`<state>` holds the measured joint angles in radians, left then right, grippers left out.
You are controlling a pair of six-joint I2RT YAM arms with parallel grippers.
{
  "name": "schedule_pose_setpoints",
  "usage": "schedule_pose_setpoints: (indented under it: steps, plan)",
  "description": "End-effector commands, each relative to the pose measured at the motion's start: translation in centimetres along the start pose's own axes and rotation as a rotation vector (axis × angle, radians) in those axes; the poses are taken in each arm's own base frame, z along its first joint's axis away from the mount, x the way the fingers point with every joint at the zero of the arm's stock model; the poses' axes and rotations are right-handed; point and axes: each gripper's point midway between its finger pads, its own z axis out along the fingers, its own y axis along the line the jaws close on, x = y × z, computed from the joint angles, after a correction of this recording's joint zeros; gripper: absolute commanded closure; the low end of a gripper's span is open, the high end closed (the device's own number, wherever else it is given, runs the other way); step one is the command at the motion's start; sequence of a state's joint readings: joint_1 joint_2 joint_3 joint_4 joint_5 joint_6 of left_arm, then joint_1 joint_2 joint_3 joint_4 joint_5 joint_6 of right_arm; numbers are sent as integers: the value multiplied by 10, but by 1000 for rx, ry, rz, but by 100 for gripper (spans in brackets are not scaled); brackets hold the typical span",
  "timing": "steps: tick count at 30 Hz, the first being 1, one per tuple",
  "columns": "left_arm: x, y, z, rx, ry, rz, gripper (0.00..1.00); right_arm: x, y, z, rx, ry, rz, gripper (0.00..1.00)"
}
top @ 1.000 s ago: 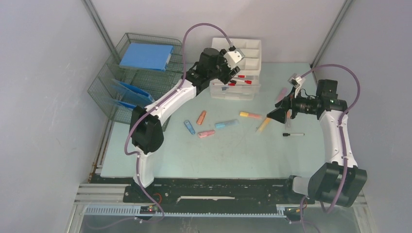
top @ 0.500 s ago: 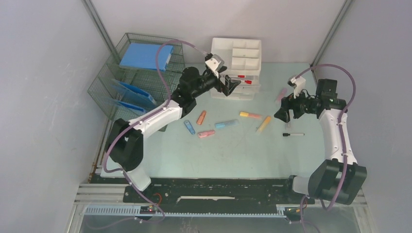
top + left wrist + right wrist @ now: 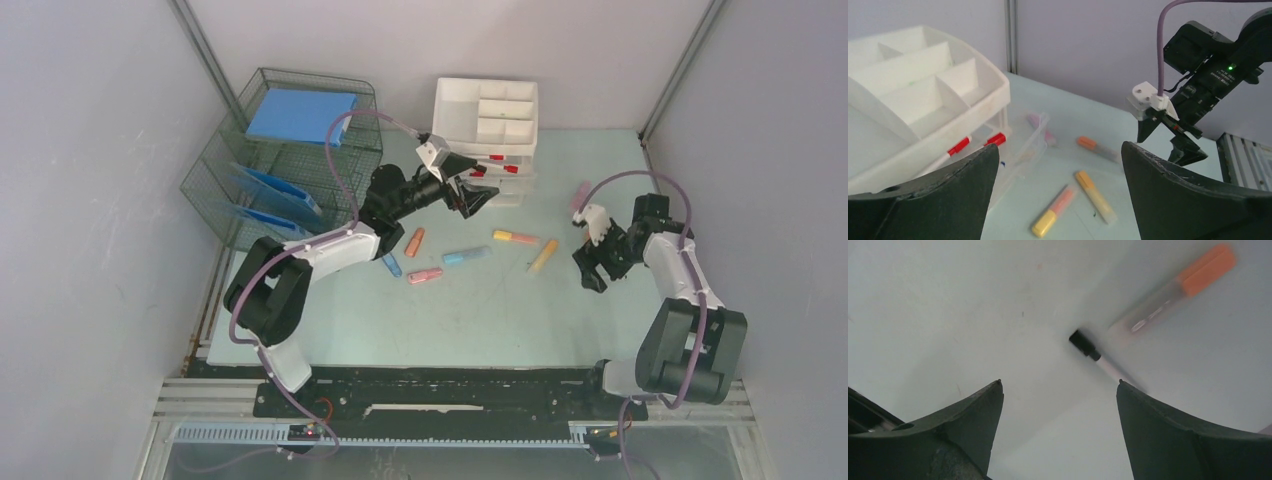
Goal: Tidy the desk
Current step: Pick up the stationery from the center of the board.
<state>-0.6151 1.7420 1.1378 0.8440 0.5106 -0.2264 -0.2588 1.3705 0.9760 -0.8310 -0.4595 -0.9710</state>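
Observation:
The desk (image 3: 480, 320) is a pale mint-green tabletop strewn with markers. My left gripper (image 3: 478, 196) hangs open and empty just in front of the white organizer (image 3: 487, 112); in the left wrist view its jaws (image 3: 1059, 150) frame a yellow-pink highlighter (image 3: 1055, 212) and an orange-yellow highlighter (image 3: 1095, 195). My right gripper (image 3: 596, 270) stands open low over the desk at the right. In the right wrist view its jaws (image 3: 1058, 385) hold nothing, with a black-capped pen (image 3: 1085, 346) and an orange-capped highlighter (image 3: 1178, 290) lying just beyond the tips.
A clear drawer tray with red-capped pens (image 3: 497, 170) sits under the organizer. A wire rack (image 3: 290, 165) with blue folders stands at the back left. Orange (image 3: 414, 241), blue (image 3: 466, 256) and pink (image 3: 425, 275) markers lie mid-desk; a pink one (image 3: 581, 193) lies far right.
My left gripper drew back from the organizer's top, moved in front of it and opened wider. My right gripper swung nearer and lower, over the black-capped pen.

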Motion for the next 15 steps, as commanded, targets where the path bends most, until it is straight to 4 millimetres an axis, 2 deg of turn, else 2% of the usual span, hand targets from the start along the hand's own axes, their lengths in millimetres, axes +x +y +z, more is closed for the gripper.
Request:
schedule_pose_setpoints:
  steps: [1,6,12,15]
  plan:
    - [-23,-16,-4,41,-76,108,0,31,-23,3,81,143,-240,10]
    - [-21,-27,-2,63,-61,139,0,40,-42,22,127,209,-321,12]
    - [-19,-36,-2,72,-46,183,0,33,-45,40,115,235,-360,22]
    - [-16,-38,-1,78,-41,192,0,38,-47,45,99,251,-327,28]
